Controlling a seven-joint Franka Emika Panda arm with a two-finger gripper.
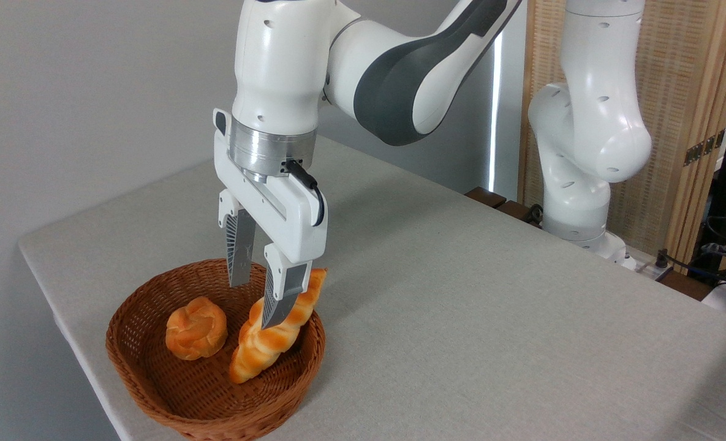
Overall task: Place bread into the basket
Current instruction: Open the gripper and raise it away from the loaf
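1. Table (461, 306): pale grey-beige cloth, fine weave, smooth; rounded corner at left, edge runs off frame bottom and right.
2. Basket (148, 373) sits near the table's front-left corner, reddish-brown wicker w/ braided rim.
3. Bread (264, 346) lies in the basket's right half, tilted: lower tip on the basket floor, upper end resting on the rim and poking out over it toward the table.
4. Small round bun (196, 335) in basket's left part, just beside the bread, apart from it.
5. Gripper (255, 303) hangs over the basket, fingers spread, holding nothing; the right finger overlaps the loaf in view, contact unclear.
6. Room: plain grey wall behind at left; arm base (583, 184) at table's far right; woven bamboo screen (675, 92) w/ wooden frame behind it; bright vertical light strip between wall and screen; cables (718, 257) at right edge.
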